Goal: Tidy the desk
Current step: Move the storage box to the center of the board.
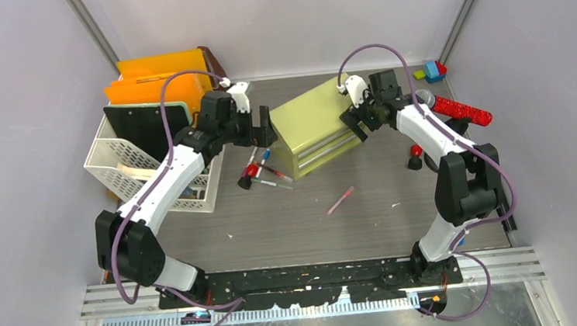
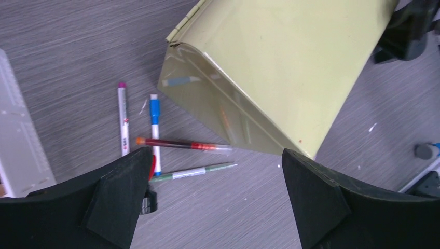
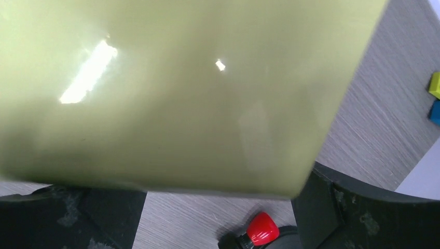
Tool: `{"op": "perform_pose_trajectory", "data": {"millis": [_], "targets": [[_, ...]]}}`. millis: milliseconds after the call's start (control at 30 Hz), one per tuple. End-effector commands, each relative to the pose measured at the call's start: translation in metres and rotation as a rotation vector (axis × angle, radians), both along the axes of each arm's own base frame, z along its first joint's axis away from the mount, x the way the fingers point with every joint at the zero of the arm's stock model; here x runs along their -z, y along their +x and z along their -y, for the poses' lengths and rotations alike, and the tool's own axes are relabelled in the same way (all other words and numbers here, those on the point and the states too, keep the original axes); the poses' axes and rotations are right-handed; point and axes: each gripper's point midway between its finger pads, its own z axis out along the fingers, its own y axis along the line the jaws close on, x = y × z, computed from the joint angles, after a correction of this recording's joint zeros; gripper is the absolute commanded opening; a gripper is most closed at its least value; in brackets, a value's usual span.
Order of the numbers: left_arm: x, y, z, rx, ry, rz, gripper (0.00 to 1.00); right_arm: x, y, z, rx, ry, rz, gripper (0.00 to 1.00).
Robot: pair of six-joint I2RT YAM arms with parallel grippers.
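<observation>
The desk [image 1: 290, 225] is a dark grey-brown wood-grain top. A yellow-green drawer cabinet [image 1: 317, 126] stands askew in its middle. My left gripper [image 1: 262, 130] is open and empty at the cabinet's left corner, above several loose pens [image 1: 259, 173]. In the left wrist view the gripper [image 2: 215, 202] hovers over bare desk, with a red pen [image 2: 181, 144], a green pen [image 2: 194, 171] and two white pens [image 2: 123, 119] ahead, beside the cabinet [image 2: 280, 62]. My right gripper [image 1: 358, 120] is open at the cabinet's right edge; the cabinet [image 3: 181, 88] fills its view above the gripper [image 3: 218, 218].
A white basket [image 1: 114, 157] with orange folders and a black tablet stands at the left. A pink pen [image 1: 341, 200] lies mid-desk. A red microphone [image 1: 460, 110], a red-capped black item [image 3: 259, 231] and coloured blocks [image 1: 434, 70] sit at the right. A black perforated rail [image 1: 310, 274] runs along the near edge.
</observation>
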Motion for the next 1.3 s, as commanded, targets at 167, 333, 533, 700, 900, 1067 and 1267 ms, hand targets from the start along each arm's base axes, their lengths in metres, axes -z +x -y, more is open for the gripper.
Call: {"op": "perform_pose_trajectory", "data": {"millis": [167, 333, 533, 700, 900, 1067, 1267], "targets": [[0.004, 0.013, 0.052, 0.052, -0.27, -0.115, 1.0, -0.015, 0.016, -0.024, -0.196, 0.019, 0.09, 1.0], [0.013, 0.023, 0.073, 0.067, -0.34, -0.222, 1.0, -0.018, 0.001, -0.034, -0.267, 0.059, 0.107, 0.99], [0.029, 0.033, 0.084, 0.095, -0.317, -0.28, 0.97, -0.027, -0.032, -0.055, -0.361, 0.18, 0.084, 0.95], [0.042, 0.036, 0.094, 0.153, -0.273, -0.332, 0.94, -0.036, -0.068, -0.064, -0.368, 0.272, 0.057, 0.92], [0.052, 0.047, 0.101, 0.214, -0.192, -0.321, 0.94, -0.033, -0.111, -0.066, -0.337, 0.28, 0.037, 0.92], [0.063, 0.066, 0.106, 0.221, -0.151, -0.312, 0.94, -0.022, -0.144, -0.073, -0.33, 0.268, -0.012, 0.92], [0.065, 0.092, 0.127, 0.231, -0.174, -0.296, 0.95, -0.017, -0.165, -0.092, -0.352, 0.261, -0.023, 0.93]]}}
